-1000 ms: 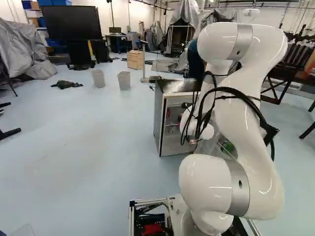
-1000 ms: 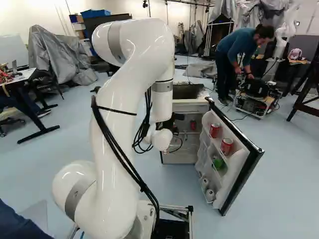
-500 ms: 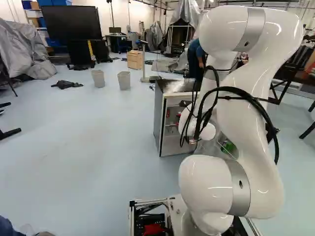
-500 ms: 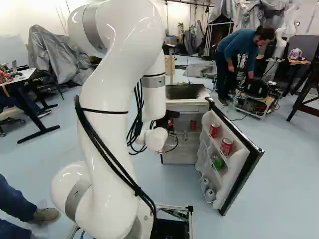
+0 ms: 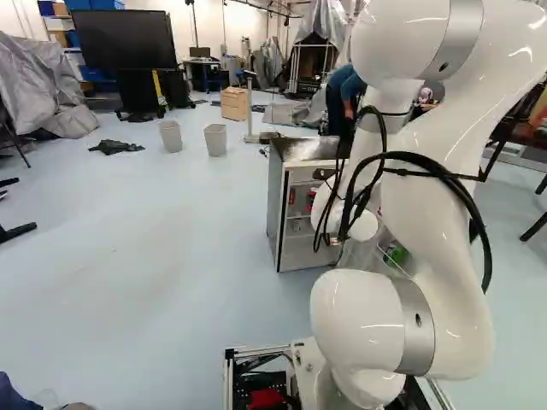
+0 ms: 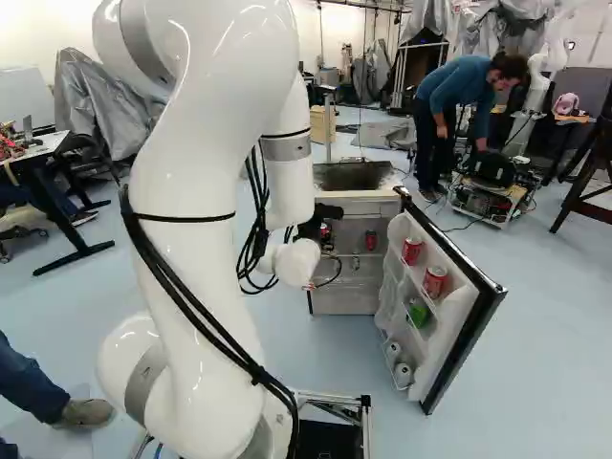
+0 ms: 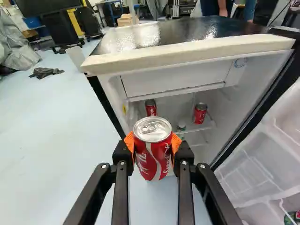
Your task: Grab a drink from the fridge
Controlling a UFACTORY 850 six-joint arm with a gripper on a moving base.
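Observation:
My gripper (image 6: 321,218) shows small and dark beside the arm's wrist in the right base view, before the fridge (image 6: 346,298). The wrist view shows the gripper (image 7: 153,144) shut on a red drink can (image 7: 153,157), orange pads pressing its two sides. The can is upright, lid facing the camera, outside the fridge's open front. Beyond it, two red cans, one (image 7: 151,108) and another (image 7: 200,113), stand on a shelf inside. The fridge door (image 6: 464,325) hangs open, with red cans (image 6: 434,281), a green item (image 6: 418,313) and pale cans in its racks.
A person's leg and shoe (image 6: 84,412) are close beside the base, at the lower left of the right base view. Two grey bins (image 5: 215,140) stand beyond the fridge. Another robot (image 6: 547,59) stands at the back right.
My arm's upper part has swung back and leftward in the right base view; the gripper has shifted slightly left there. A leg and shoe have come in beside the base. The base has not moved.

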